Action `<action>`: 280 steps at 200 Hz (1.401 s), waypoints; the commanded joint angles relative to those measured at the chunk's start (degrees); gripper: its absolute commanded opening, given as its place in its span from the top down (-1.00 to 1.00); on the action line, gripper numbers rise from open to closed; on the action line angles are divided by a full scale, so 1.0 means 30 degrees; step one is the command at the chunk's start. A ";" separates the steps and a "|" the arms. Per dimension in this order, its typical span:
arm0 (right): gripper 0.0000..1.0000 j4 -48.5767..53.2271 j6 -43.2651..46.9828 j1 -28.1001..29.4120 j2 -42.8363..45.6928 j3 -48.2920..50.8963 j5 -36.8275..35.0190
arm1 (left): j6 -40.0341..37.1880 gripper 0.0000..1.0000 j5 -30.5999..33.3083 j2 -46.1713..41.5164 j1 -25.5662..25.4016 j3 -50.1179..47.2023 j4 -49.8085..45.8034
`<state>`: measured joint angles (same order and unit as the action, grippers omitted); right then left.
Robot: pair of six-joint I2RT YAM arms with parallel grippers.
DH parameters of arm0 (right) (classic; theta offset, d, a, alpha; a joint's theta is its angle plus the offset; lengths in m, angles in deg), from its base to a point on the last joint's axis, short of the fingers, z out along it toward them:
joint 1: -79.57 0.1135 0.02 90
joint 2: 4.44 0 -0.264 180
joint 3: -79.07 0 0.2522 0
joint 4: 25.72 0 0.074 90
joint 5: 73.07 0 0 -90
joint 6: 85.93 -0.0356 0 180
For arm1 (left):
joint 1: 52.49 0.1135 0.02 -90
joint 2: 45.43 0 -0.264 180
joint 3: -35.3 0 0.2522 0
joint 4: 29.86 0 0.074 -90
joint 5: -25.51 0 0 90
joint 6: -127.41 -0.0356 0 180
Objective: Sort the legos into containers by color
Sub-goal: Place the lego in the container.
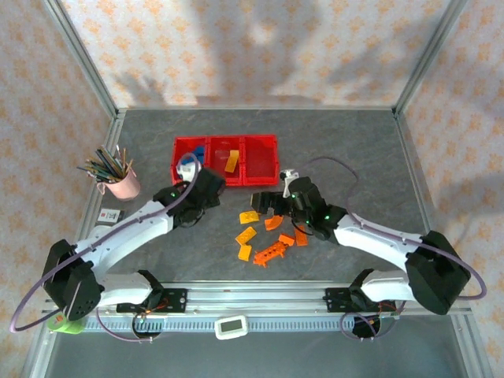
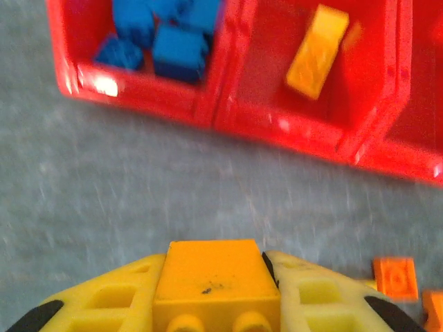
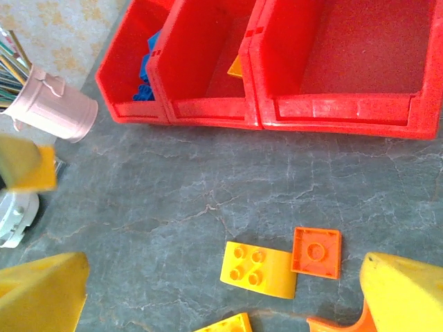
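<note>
Left fingers (image 2: pixel 118 297) pinch a yellow lego (image 2: pixel 216 277) near the containers (image 2: pixel 277 128).

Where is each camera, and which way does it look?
Top view: high behind the arms, looking down on table and red bins; the left arm and right arm show.
Left wrist: on the left arm, facing the bins; the left gripper shows, shut on a yellow brick.
Right wrist: over loose bricks, facing the bins; the open right gripper shows.
Shared: both wrist views show the blue bricks.
</note>
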<state>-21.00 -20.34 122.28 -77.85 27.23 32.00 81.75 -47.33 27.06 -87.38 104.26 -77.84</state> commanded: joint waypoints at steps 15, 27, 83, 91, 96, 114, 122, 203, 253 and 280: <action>-1.00 -0.0384 -0.0172 -0.0466 -0.1386 -0.1437 0.0477 | -0.3470 0.58 0.0566 0.2604 0.2437 0.2289 0.2111; -1.00 -0.0443 -0.0150 -0.0584 -0.1683 -0.1671 0.0462 | -0.4302 0.58 -0.0062 0.3744 0.3206 0.2906 0.2774; -1.00 -0.0386 -0.0113 -0.1107 -0.1899 -0.1780 0.0166 | -0.5639 0.59 -0.1626 0.8666 0.4513 0.6674 0.4009; -1.00 -0.0360 -0.0104 -0.1198 -0.1897 -0.1726 0.0162 | -0.5660 0.60 -0.1647 0.9097 0.4520 0.7326 0.3916; -1.00 -0.0357 -0.0102 -0.1246 -0.1898 -0.1719 0.0184 | -0.5683 0.60 -0.1679 0.9277 0.4513 0.7702 0.3867; -1.00 -0.0371 -0.0125 -0.1379 -0.1951 -0.1604 0.0191 | -0.5726 0.60 -0.1676 0.9849 0.4512 0.8585 0.4079; -1.00 -0.0386 -0.0139 -0.1408 -0.1953 -0.1573 0.0217 | -0.5806 0.60 -0.1752 1.0162 0.4512 0.8980 0.4109; -1.00 -0.0161 -0.0042 -0.1728 -0.1805 -0.1518 0.0250 | -0.6460 0.28 -0.3230 1.4091 0.4428 1.2664 0.3163; -1.00 0.0513 0.0188 -0.1993 -0.0753 -0.1373 -0.0028 | -0.6864 -0.11 -0.3630 1.2408 0.3874 1.2066 0.2846; -1.00 0.0993 0.0164 -0.2052 -0.0151 -0.1093 -0.0093 | -0.6755 -0.20 -0.3661 1.1066 0.3601 1.1193 0.2484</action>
<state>-19.90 -20.34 116.47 -81.02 23.32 32.83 62.34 -58.12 65.70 -75.51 139.56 -68.14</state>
